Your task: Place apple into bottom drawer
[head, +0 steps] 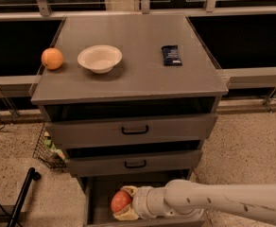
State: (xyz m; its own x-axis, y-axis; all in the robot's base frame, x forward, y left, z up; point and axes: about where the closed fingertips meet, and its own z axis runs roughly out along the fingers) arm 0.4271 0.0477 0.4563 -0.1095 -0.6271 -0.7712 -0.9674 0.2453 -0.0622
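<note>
The apple (120,201), red-pink and round, is held in my gripper (125,204), whose pale fingers (128,191) close around it from the right. Both are still above the open bottom drawer (97,193), a deep grey tray pulled out at the foot of the grey cabinet. My white arm (213,203) reaches in from the lower right and hides the drawer's right part.
On the cabinet top (138,74) stand an orange (52,58), a white bowl (99,58) and a dark snack packet (171,55). Two upper drawers with black handles (135,130) are slightly open. A wire basket (48,150) and a black pole (22,196) stand at the lower left.
</note>
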